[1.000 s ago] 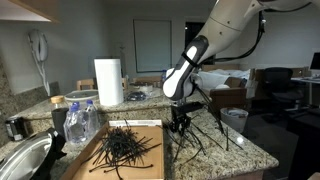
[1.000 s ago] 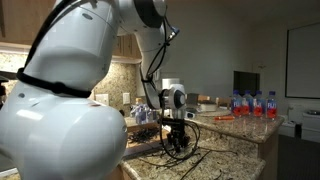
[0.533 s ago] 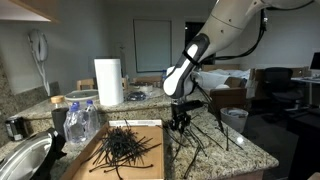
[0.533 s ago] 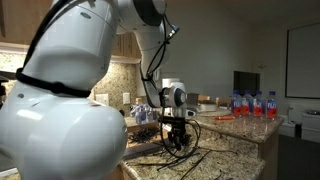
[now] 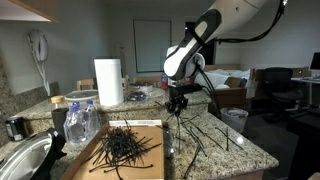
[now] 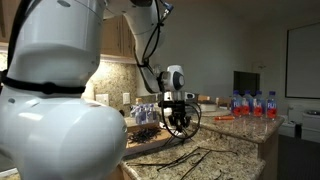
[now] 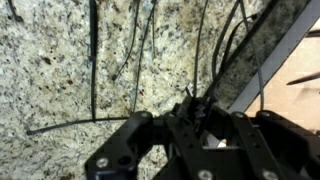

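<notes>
While gripper (image 5: 177, 108) pinches black ties (image 5: 177, 128), bottle labels (image 6: 248, 105) unreadable.

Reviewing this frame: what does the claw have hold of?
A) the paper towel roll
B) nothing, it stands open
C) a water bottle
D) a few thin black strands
D: the claw is shut on thin black strands that hang from it over the granite counter, and the wrist view shows them pinched between its fingers.
</notes>
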You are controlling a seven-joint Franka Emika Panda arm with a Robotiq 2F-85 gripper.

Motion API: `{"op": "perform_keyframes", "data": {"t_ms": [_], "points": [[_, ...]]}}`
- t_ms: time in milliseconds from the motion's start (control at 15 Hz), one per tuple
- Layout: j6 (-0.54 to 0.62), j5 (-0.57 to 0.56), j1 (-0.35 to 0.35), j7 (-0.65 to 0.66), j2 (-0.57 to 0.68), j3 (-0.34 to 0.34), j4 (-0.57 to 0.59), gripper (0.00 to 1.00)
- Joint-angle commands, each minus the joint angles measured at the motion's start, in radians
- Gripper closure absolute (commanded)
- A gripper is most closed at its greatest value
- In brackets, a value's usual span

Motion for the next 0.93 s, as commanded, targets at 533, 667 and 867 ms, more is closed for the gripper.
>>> {"op": "perform_keyframes", "data": {"t_ms": [533,667,867], "points": [[-0.051,-0.116,0.105,0.005,0.090,0.177,0.299,0.91],[-0.109,-0.160,0.168,0.032,0.159,0.204,0.404,0.91],[-0.241,-0.208,0.276,0.117,0.264,0.212,0.539,0.65]]}}
